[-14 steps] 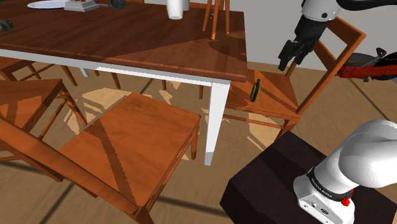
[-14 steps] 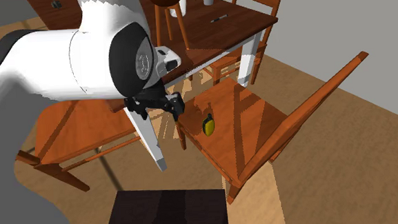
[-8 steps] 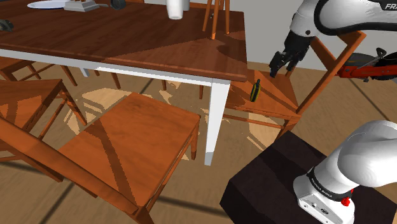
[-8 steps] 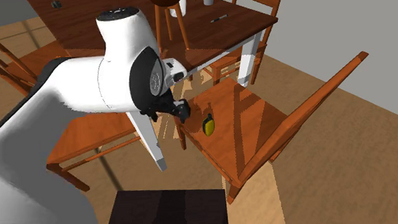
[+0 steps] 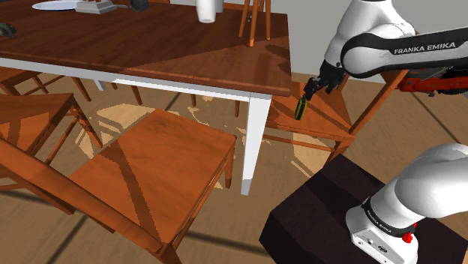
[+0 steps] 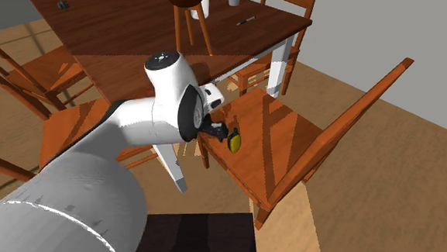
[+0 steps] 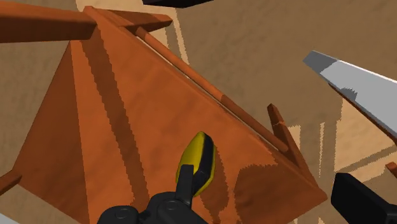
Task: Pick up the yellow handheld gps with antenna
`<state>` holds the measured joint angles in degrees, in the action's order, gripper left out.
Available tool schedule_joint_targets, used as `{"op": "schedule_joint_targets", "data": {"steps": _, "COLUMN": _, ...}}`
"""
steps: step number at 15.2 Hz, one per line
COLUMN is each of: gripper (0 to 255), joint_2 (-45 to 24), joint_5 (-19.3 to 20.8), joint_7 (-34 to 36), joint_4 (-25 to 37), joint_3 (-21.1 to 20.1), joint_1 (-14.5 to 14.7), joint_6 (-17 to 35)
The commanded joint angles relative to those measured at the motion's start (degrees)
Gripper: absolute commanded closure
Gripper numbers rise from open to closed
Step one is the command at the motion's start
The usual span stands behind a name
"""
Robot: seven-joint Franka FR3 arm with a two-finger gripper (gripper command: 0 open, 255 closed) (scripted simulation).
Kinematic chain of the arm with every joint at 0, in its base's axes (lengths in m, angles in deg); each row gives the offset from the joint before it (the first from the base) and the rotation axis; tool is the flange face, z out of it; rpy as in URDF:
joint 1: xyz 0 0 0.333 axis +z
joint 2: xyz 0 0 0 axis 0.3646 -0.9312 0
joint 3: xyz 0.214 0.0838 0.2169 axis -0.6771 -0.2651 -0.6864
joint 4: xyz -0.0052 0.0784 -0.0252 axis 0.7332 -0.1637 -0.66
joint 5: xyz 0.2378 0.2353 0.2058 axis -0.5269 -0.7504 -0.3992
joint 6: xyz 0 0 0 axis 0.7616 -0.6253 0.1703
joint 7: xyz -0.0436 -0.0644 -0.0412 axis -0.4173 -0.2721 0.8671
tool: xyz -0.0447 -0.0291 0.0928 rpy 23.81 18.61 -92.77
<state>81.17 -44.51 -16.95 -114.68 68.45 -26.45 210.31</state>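
Pincer (image 5: pixel 310 90), all black, hangs low over the wooden chair seat (image 5: pixel 328 121) at the end of the white arm (image 5: pixel 375 34), right above the yellow handheld GPS (image 5: pixel 301 108). It is wide open; whether it touches the GPS cannot be told.

The GPS rests on that seat, on the part nearest the table's white leg (image 5: pixel 255 142). In the second exterior view the pincer (image 6: pixel 217 132) sits just beside the GPS (image 6: pixel 233 141), towards that view's left, with bare seat (image 6: pixel 281 146) spreading to the right up to the chair's slanted back rail (image 6: pixel 346 120). The wrist view has the GPS (image 7: pixel 198 159) close in, a yellow oval body with a black face, lying on the brown seat (image 7: pixel 108 133).

A dark wooden table (image 5: pixel 150 45) stands beside the chair, carrying a white cup (image 5: pixel 208 10) and a white plate (image 5: pixel 56 5). Another wooden chair (image 5: pixel 165 161) stands nearer the camera, and the dark stand (image 5: pixel 319 206) is at lower right.
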Motion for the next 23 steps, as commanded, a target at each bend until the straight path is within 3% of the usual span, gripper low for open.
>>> {"op": "schedule_joint_targets", "data": {"steps": 1, "gripper": 0, "joint_2": -3.65, "joint_5": 1.81, "joint_7": 2.22, "joint_4": -0.95, "joint_3": -0.22, "joint_1": -1.36, "joint_6": 5.86}}
{"op": "schedule_joint_targets", "data": {"steps": 6, "gripper": 0, "joint_2": -13.48, "joint_5": 7.86, "joint_7": 8.62, "joint_4": -1.34, "joint_3": -0.94, "joint_1": -5.85, "joint_6": 18.68}}
{"op": "schedule_joint_targets", "data": {"steps": 10, "gripper": 0, "joint_2": -22.44, "joint_5": 15.43, "joint_7": 16.29, "joint_4": 0.62, "joint_3": -2.10, "joint_1": -10.46, "joint_6": 27.57}}
{"op": "schedule_joint_targets", "data": {"steps": 18, "gripper": 0, "joint_2": -28.27, "joint_5": 22.33, "joint_7": 22.78, "joint_4": -0.21, "joint_3": -2.87, "joint_1": -12.79, "joint_6": 33.94}}
{"op": "schedule_joint_targets", "data": {"steps": 20, "gripper": 0, "joint_2": -28.27, "joint_5": 22.34, "joint_7": 22.79, "joint_4": -0.21, "joint_3": -2.85, "joint_1": -12.77, "joint_6": 33.94}}
{"op": "schedule_joint_targets", "data": {"steps": 21, "gripper": 255, "joint_2": -28.32, "joint_5": 22.39, "joint_7": 22.74, "joint_4": -0.24, "joint_3": -2.78, "joint_1": -12.84, "joint_6": 34.05}}
{"op": "schedule_joint_targets", "data": {"steps": 23, "gripper": 255, "joint_2": -28.28, "joint_5": 22.34, "joint_7": 22.67, "joint_4": -0.25, "joint_3": -2.77, "joint_1": -12.83, "joint_6": 34.02}}
